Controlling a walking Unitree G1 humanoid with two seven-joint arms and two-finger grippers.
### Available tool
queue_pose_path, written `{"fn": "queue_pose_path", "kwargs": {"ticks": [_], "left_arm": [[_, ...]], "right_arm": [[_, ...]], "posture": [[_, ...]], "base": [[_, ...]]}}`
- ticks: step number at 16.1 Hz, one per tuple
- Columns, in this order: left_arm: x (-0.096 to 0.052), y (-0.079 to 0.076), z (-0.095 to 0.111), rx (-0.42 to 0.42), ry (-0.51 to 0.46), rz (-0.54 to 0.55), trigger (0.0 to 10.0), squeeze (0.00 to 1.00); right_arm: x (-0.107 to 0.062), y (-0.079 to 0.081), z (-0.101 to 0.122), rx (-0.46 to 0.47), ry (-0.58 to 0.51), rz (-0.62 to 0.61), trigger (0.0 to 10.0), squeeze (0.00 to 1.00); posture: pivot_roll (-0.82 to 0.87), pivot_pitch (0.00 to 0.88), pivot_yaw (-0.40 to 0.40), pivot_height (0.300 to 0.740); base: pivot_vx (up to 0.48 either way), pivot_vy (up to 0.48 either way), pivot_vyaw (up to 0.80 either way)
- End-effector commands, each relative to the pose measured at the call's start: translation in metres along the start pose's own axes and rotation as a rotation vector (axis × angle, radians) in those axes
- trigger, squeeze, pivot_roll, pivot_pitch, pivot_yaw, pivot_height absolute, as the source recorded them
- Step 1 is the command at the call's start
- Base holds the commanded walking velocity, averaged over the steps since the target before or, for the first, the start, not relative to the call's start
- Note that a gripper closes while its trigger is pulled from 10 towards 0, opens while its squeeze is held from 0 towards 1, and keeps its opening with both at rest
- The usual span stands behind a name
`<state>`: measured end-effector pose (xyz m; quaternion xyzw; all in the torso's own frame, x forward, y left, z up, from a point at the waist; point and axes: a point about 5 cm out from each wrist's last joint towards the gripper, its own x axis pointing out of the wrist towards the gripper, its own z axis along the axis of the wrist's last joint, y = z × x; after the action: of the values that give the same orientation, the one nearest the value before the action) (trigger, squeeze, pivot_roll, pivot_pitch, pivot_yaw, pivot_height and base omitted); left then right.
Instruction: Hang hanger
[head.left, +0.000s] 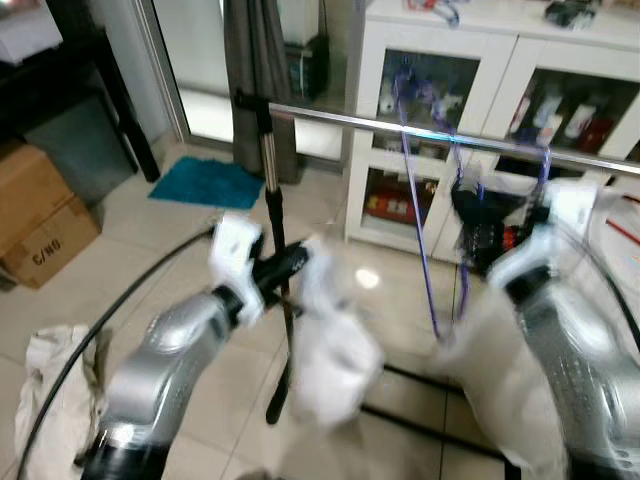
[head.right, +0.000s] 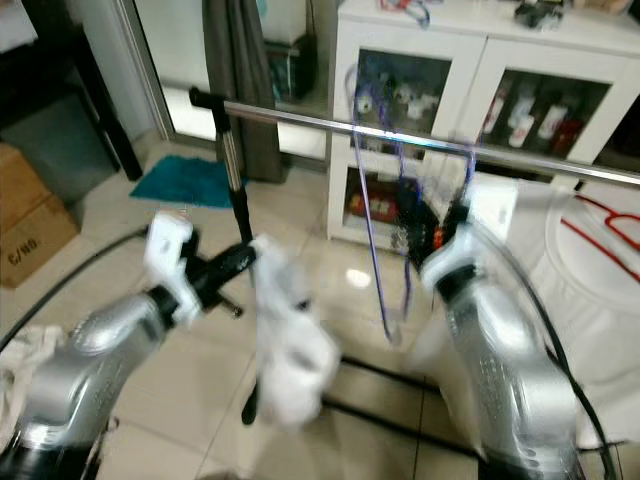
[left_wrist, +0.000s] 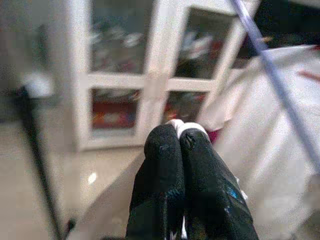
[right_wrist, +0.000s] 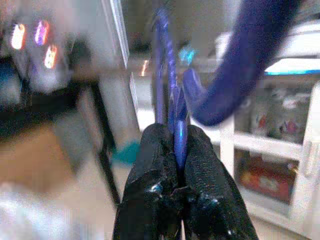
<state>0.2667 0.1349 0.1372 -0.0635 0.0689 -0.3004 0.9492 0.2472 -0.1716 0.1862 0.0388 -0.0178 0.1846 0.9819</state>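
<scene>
1. The right hand (right_wrist: 176, 150) was raised close under the silver rail (head.left: 420, 128) of a clothes rack, its two black fingers (right_wrist: 155, 170) pressed together on the thin wire of a blue hanger (right_wrist: 175, 107).
2. The blue hanger hung by the rail, its wire running down in front of the white cabinet (head.left: 500, 60) (the head views were blurred, so whether the hook sat over the rail could not be told).
3. The left hand (left_wrist: 179, 135) was held out lower and to the left, beside the rack's black upright post (head.left: 275, 250), its fingers (left_wrist: 162, 170) closed tight on a piece of white cloth (left_wrist: 181, 127).
4. More of the white cloth (head.right: 290, 350) hung down from that hand as a blurred mass.
5. Behind the rack, the white cabinet had glass doors with bottles and small things inside.
6. On the tiled floor lay a teal mat (head.left: 205, 182) near the glass door, a cardboard box (head.left: 40, 215) at the far left, and a crumpled pale cloth (head.left: 55, 385) by the left arm.
</scene>
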Motion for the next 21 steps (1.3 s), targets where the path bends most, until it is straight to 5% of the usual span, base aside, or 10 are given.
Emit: {"fn": "queue_pose_path", "kwargs": {"ticks": [1,3,4,5,10,19,21], "left_arm": [[-0.006,0.004,0.007,0.027,-0.031,0.053,0.0,0.00],[-0.013,0.005,0.002,-0.010,-0.012,0.107,0.0,0.00],[-0.016,0.005,0.001,-0.012,-0.006,0.117,1.3,0.00],[-0.019,0.005,0.001,-0.008,-0.022,0.138,10.0,0.00],[-0.025,0.002,-0.010,0.042,0.061,0.158,10.0,0.00],[-0.040,0.001,-0.012,0.053,0.033,0.305,10.0,0.00],[-0.038,0.002,-0.019,0.136,0.063,0.309,10.0,0.00]], "right_arm": [[-0.005,0.010,-0.003,-0.062,0.046,0.058,10.0,0.00],[-0.021,0.021,-0.019,-0.141,0.144,0.126,10.0,0.00],[-0.028,0.026,-0.027,-0.149,0.172,0.153,10.0,0.00],[-0.032,0.031,-0.032,-0.114,0.189,0.162,10.0,0.00],[-0.040,0.034,-0.040,-0.012,0.219,0.154,10.0,0.00],[-0.016,0.026,-0.044,-0.076,0.264,0.082,10.0,0.00],[-0.016,0.022,-0.042,-0.054,0.248,0.030,10.0,0.00]], "posture": [[0.05,0.000,0.017,0.740],[0.05,0.000,0.018,0.740],[0.05,0.000,0.022,0.740],[0.04,0.000,0.022,0.740],[0.03,0.000,0.044,0.740],[0.07,0.011,-0.071,0.740],[0.07,0.002,-0.064,0.740]], "base": [[0.000,0.000,0.00],[0.000,0.000,0.00],[0.000,0.000,-0.76],[0.000,0.000,-0.80],[0.000,0.000,-0.80],[0.000,0.000,-0.79],[0.000,0.000,0.00]]}}
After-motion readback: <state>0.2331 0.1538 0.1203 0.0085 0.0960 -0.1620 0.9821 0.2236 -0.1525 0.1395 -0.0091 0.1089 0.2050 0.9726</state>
